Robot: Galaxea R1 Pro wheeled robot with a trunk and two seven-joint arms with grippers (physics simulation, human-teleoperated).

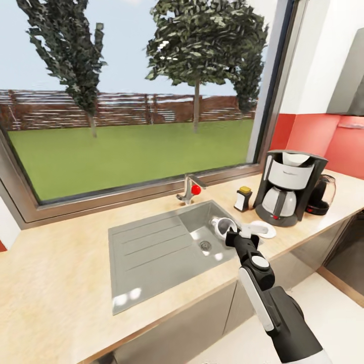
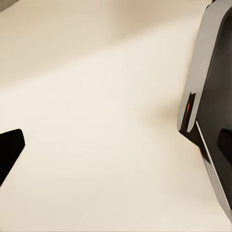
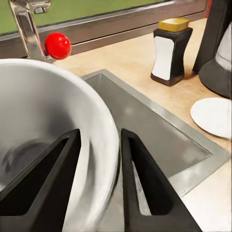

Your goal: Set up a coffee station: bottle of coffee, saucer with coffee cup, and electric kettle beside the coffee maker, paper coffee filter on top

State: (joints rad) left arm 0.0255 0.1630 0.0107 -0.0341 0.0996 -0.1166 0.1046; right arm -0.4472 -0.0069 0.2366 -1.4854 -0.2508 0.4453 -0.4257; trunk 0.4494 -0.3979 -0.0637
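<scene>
We see the right gripper (image 1: 233, 233) holding the cup (image 1: 223, 228) over the sink (image 1: 151, 247), its jaws pinching the cup's wall. The saucer (image 1: 266, 230) lies just beside on the tabletop (image 1: 60, 273), before the coffee maker (image 1: 288, 187), with the bottle (image 1: 243, 198) and kettle (image 1: 323, 194) flanking it. We cannot tell the left jaws' state.

On the countertop (image 1: 60, 273), the sink (image 1: 167, 247) sits in the middle, with the tap (image 1: 189, 188) behind it. Right of the sink stand the bottle (image 1: 243, 198), then the coffee maker (image 1: 288, 187), then the kettle (image 1: 323, 194) farthest right. The saucer (image 1: 266, 230) lies in front of the coffee maker. The cup (image 1: 222, 228) is over the sink's right edge, left of the saucer.
</scene>
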